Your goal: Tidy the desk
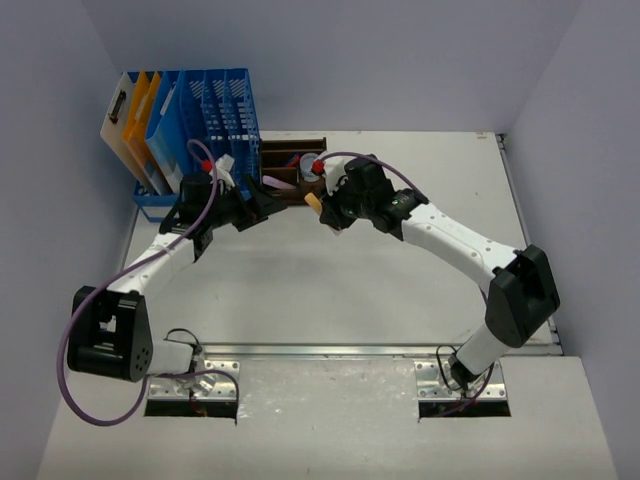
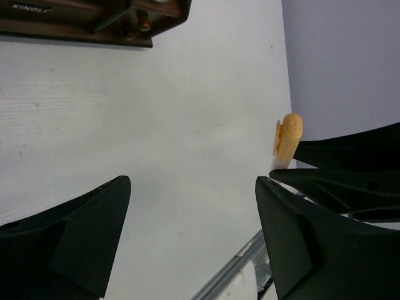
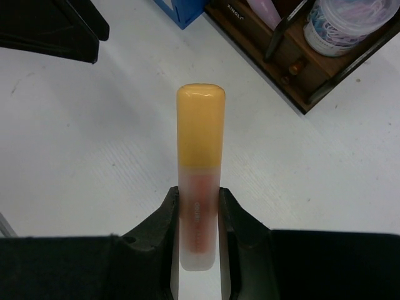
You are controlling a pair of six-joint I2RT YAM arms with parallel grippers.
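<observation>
- Top external view, upper left: a blue mesh file rack (image 1: 205,110) stands against the back wall, with folders (image 1: 140,125) slotted upright in it.
- Left of centre: the left gripper (image 1: 262,206) hangs over the desk (image 1: 330,290), jaws spread wide with nothing between them, seemingly moving in to take the marker from the right gripper.
- Centre top: a dark wooden tray (image 1: 295,143) sits just beside the rack, its compartments open upward to take small items.
- Just right of it: the right gripper (image 1: 330,214) is clamped on an orange-capped marker (image 1: 315,203), cap pointing away from the fingers, probably bound for the tray.
- The off-white desk fills the middle of the frame, with a metal rail (image 1: 330,350) along its lower edge.
</observation>
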